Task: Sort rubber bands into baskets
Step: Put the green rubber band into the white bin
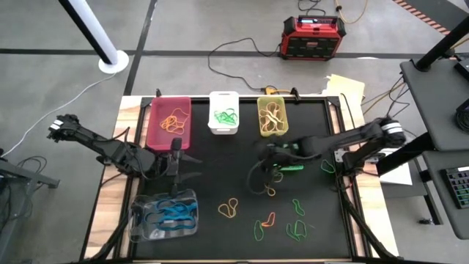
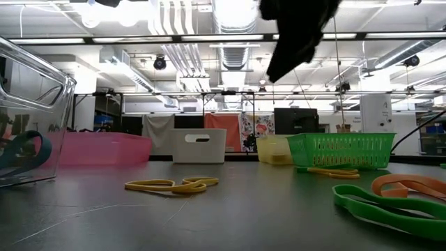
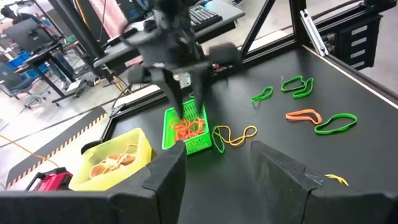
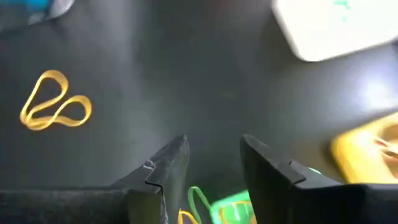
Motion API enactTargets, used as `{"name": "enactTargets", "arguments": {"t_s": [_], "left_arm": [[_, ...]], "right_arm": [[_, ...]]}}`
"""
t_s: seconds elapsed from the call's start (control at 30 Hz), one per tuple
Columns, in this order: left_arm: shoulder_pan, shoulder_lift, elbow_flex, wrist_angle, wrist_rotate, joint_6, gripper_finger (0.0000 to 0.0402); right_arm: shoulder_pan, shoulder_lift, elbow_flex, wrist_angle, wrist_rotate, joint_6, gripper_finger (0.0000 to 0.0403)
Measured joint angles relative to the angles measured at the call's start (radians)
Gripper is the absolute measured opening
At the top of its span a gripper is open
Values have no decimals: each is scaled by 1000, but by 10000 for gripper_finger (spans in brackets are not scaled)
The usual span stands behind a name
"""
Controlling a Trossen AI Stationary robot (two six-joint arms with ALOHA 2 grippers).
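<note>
Lying loose on the mat: rubber bands (image 1: 228,210) are scattered over the near right part of the black table (image 1: 220,169), an orange-yellow one near the middle, orange and green ones (image 1: 297,229) further right.
Green mesh basket: the small bright green basket (image 3: 186,129) sits right of the mat's centre, with orange bands inside; a yellow band (image 3: 231,135) lies on the mat just beside it.
Right gripper: the right gripper (image 4: 214,163) hangs just left of the green mesh basket, fingers spread apart with a clear gap and nothing between them.
Far row: the magenta-pink basket (image 1: 169,121), white basket (image 1: 223,111) and yellow-green basket (image 1: 271,116) stand side by side along the far edge, left to right; each holds bands, orange in the pink, green in the white, pale orange in the yellow-green.
Clear basket: the clear basket (image 1: 165,215) stands at the near left of the mat with blue bands inside.
Left gripper: the left gripper (image 3: 217,171) waits over the left half of the mat, just far of the clear basket, fingers parted and holding nothing.
Low view: a yellow band (image 2: 172,185) lies flat mid-table; a green band (image 2: 390,207) and an orange band (image 2: 408,185) lie at the near right.
Beyond the table: a red-black box (image 1: 314,37) sits on the floor past the far edge.
</note>
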Motion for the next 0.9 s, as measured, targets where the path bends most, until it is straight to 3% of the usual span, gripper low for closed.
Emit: {"name": "enactTargets", "arguments": {"t_s": [0.17, 0.43, 0.9], "left_arm": [[0, -8, 0, -9, -48, 12, 162], [0, -37, 0, -68, -69, 13, 162], [0, -44, 0, -83, -69, 11, 162]], "right_arm": [[0, 177, 111, -123, -100, -82, 137], [0, 374, 214, -330, -160, -78, 145], [11, 427, 216, -339, -162, -150, 137]]}}
